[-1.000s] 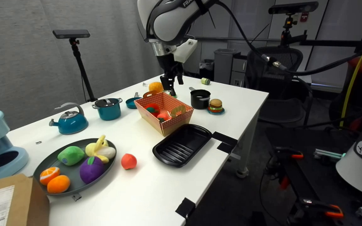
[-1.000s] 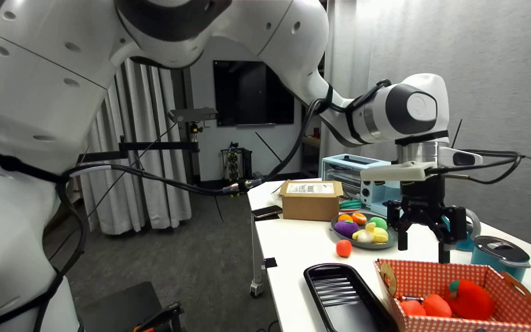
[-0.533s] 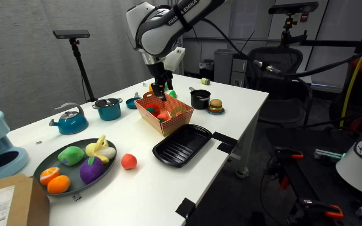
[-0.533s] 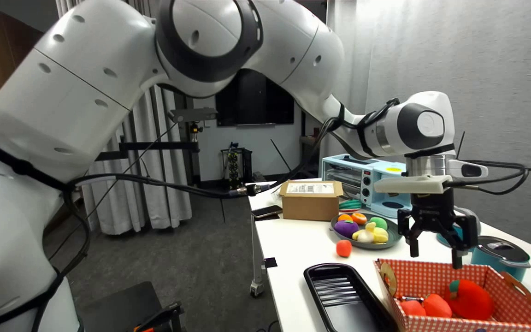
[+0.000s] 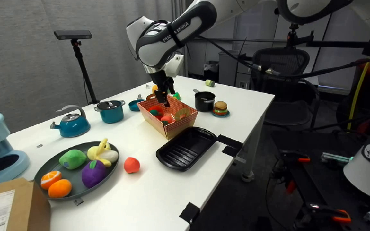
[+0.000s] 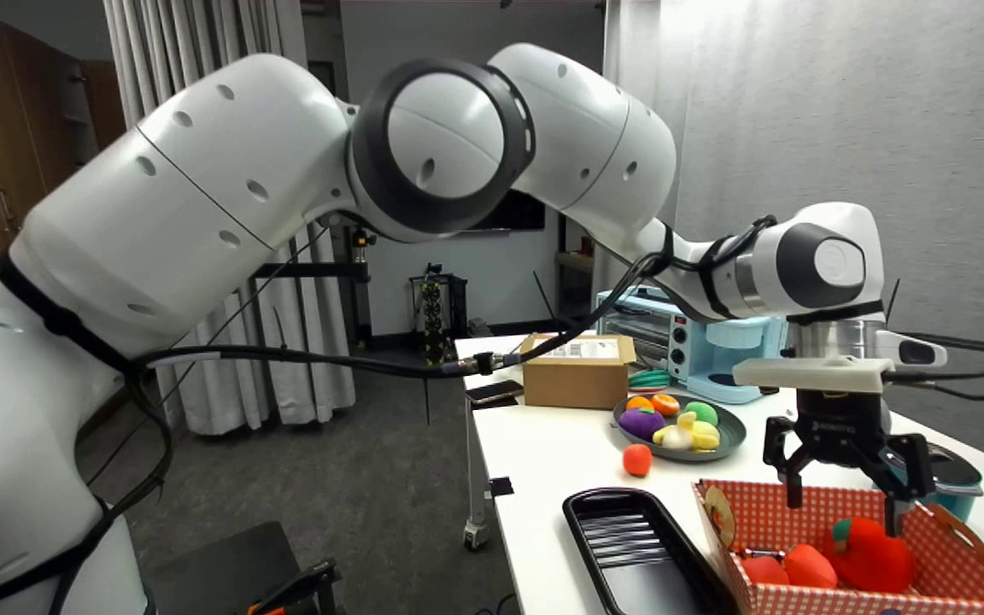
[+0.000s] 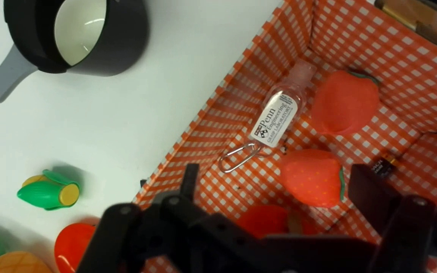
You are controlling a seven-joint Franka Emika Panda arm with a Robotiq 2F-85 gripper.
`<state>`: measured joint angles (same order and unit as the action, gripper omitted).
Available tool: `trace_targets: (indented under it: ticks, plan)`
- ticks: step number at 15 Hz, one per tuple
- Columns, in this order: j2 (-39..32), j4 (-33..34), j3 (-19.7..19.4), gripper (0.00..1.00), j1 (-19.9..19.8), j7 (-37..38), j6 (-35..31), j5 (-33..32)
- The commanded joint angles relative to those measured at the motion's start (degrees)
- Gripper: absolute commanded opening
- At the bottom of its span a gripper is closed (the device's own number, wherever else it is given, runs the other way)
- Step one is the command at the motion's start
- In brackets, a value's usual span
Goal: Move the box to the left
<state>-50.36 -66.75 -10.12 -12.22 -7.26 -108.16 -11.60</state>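
Observation:
The box is an orange-red checked basket with brown handles, standing upright on the table; it also shows in an exterior view. In the wrist view the box holds strawberry-like toys, a red toy partly hidden by the gripper and a clear labelled bottle with a metal clip. My gripper is wide open over the box, pointing down. In the wrist view nothing is between the fingertips; the gripper spans part of the box. I cannot tell whether a finger touches it.
The black ridged tray lies close beside the box. A black pot, toy burger, teal pot, teal pan and kettle stand around. A plate of toy fruit and a loose red toy are nearby.
My gripper has come down and across from behind the box to over it, still open. The box and the other things on the table have not moved.

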Motion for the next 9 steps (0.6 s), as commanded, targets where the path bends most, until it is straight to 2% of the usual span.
trace_targets:
  ticks: [1,9]
  plan:
    - [-7.6,11.0,1.4,1.0,-1.8,-3.7,5.9,1.0]
    - [-17.6,25.1,2.7,1.0,-2.1,-9.1,14.1,1.5]
